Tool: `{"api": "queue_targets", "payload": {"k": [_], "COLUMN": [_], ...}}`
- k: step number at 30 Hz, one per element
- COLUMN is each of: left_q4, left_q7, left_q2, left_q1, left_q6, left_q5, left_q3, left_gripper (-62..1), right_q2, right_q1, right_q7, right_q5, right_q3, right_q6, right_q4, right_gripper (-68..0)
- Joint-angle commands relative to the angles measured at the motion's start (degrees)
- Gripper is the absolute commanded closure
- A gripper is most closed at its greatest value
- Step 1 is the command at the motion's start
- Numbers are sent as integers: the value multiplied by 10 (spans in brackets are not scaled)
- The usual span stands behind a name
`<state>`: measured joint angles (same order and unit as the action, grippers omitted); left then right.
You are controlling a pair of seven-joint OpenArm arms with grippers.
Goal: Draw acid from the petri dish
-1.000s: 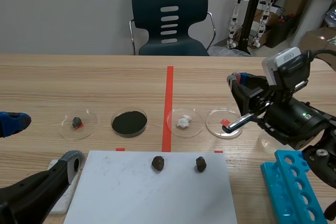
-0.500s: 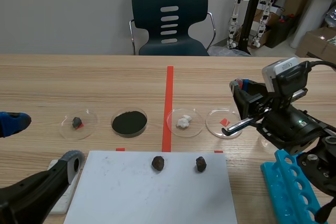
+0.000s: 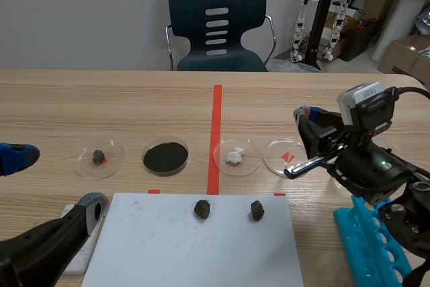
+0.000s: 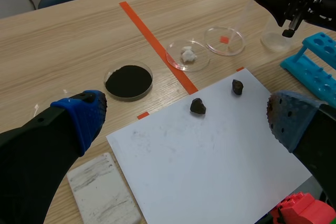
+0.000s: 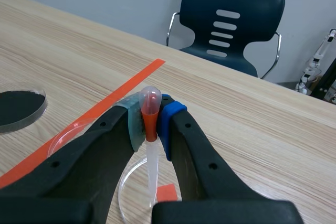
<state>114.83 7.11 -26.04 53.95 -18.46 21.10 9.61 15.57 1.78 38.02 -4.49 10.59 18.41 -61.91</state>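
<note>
- The left gripper is held high over the near left corner of the table, its fingers spread wide with nothing between them.
- A white block lies below it, just beside the white sheet.
- Two dark rocks rest on the far edge of the sheet, apart from each other.
- Four dishes stand in a row beyond the sheet:
  - The first dish holds a small dark lump.
  - The second dish holds black powder.
  - The third dish holds a white lump.
  - The fourth petri dish is clear, with a red square mark showing through it; it stands just right of the third dish.
- The right gripper is clamped on a pipette just under its bulb (orange-red band between the pads).
- The stem runs down over the fourth petri dish. Contact between tip and dish cannot be determined.
- A clear beaker stands right of the fourth petri dish.
- A blue tube rack sits at the near right.
</note>
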Motion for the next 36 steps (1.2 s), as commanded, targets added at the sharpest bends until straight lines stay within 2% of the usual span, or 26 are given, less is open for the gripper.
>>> {"api": "queue_targets", "payload": {"k": [1, 36], "left_q4": [3, 3], "left_q7": [8, 8], "left_q2": [3, 3], "left_q1": [2, 2], "left_q6": [-1, -1], "left_q5": [6, 6], "left_q3": [-3, -3], "left_gripper": [-623, -623], "right_q2": [1, 1], "right_q1": [-10, -8], "right_q7": [12, 0], "right_q5": [-9, -15], "right_q3": [-4, -4], "right_q6": [0, 0], "right_q4": [-3, -3], "right_gripper": [-19, -35]}}
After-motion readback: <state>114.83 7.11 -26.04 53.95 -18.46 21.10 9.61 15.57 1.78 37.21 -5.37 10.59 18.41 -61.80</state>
